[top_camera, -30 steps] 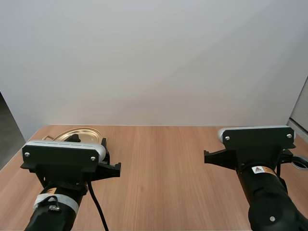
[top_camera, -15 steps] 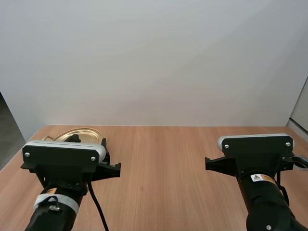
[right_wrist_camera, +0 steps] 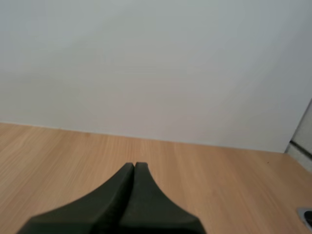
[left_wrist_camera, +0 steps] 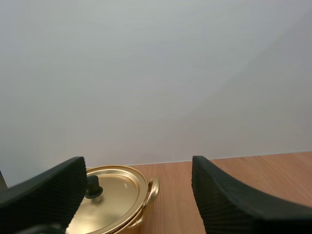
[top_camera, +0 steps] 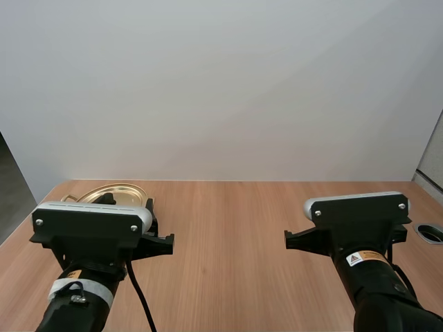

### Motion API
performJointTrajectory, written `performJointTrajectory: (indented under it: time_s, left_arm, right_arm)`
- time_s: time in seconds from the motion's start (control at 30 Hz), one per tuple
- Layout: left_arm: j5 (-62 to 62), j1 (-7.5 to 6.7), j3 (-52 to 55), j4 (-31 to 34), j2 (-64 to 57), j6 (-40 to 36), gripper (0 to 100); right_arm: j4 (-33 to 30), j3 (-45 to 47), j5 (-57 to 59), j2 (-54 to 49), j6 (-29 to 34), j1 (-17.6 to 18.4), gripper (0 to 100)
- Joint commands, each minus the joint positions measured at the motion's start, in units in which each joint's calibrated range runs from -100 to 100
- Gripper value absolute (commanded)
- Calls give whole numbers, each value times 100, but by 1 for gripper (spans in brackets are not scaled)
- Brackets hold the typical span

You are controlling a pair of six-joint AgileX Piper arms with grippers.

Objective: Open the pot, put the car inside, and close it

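Leftward slid the right arm (top_camera: 360, 221), with the right tool (right_wrist_camera: 134, 168) pressed together on nothing, while the left tool (left_wrist_camera: 138, 168) stood apart facing the lidded pot (left_wrist_camera: 117, 197), unopened, at the far left of the surface (top_camera: 228, 228).

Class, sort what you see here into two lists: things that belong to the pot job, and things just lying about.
For the job:
pot, with its lid on
left tool, open, facing the pot
right tool, shut, over the table

Lying about:
round hole near the table's right edge
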Motion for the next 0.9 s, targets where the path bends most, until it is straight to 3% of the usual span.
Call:
performJointTrajectory:
  time_s: [0.0, 0.23, 0.47, 0.7, 0.87]
  left_arm:
    - [-5, -2, 0, -2, 2, 3, 100]
    - [-5, -2, 0, -2, 2, 3, 100]
    - [-5, -2, 0, -2, 2, 3, 100]
    - [-5, -2, 0, -2, 2, 3, 100]
    - [-5, -2, 0, -2, 2, 3, 100]
  right_arm:
    - [-1073, 0, 1521, -9, 892, 0, 0]
    - [-848, 0, 1874, -505, 808, 103, 0]
    - [-618, 0, 2467, -1033, 783, -27, 0]
    - [-1502, 0, 3142, -1908, 707, -81, 0]
    - [-1520, 0, 2965, -1980, 746, -81, 0]
